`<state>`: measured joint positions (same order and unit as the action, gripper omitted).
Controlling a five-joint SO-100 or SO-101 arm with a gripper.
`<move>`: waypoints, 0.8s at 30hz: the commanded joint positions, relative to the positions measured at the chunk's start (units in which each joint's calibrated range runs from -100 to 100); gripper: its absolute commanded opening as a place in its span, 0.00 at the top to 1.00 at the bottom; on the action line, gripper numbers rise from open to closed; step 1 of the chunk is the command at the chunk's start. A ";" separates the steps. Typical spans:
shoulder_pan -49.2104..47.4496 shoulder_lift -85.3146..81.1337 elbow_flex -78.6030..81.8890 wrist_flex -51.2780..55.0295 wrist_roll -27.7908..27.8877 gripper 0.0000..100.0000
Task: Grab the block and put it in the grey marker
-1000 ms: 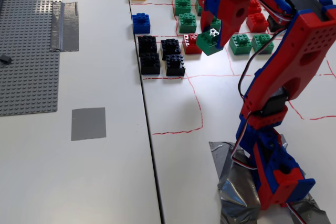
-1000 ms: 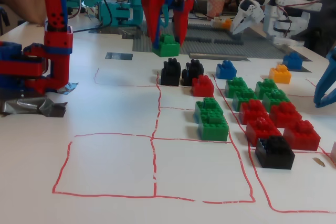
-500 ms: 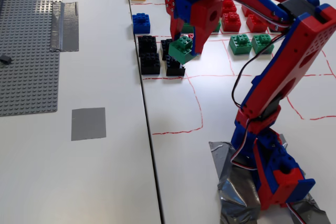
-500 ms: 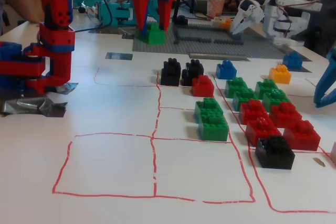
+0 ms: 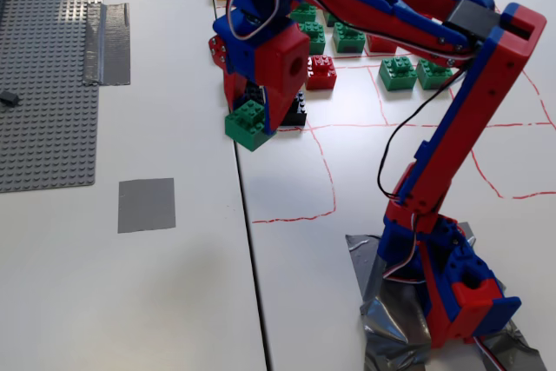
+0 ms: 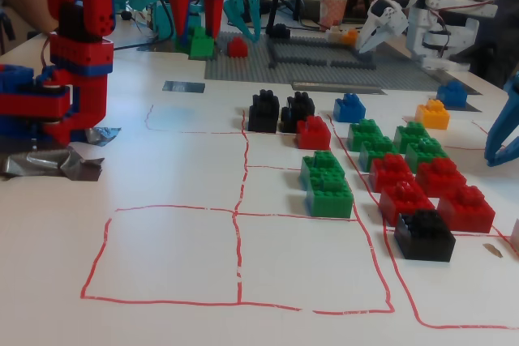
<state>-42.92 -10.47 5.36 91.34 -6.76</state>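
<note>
Clamped in the gripper (image 5: 252,123), the block (image 5: 246,123) hangs lifted above the table (image 5: 182,301), so the carry step is in hand. Judging leftward, the grey marker (image 5: 146,204) lies well apart, bare; next comes a swing over it, then lowering and release.

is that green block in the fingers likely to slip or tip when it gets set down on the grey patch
The green block looks like rigid moulded plastic, so it probably won't deform in the fingers. It hangs slightly tilted at the gripper, so the smooth sides may let it twist a little. Its squat, flat-bottomed shape should sit stably on the flat grey marker rather than roll.
</note>
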 commanded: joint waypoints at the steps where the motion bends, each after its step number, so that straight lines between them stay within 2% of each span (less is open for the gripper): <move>1: -2.12 -1.08 -4.63 -1.49 -1.42 1.00; 13: -9.39 7.25 -8.27 -5.70 -10.50 1.00; 24: -10.17 11.96 -11.53 -14.55 -16.70 1.00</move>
<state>-52.29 3.30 -0.91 78.16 -22.59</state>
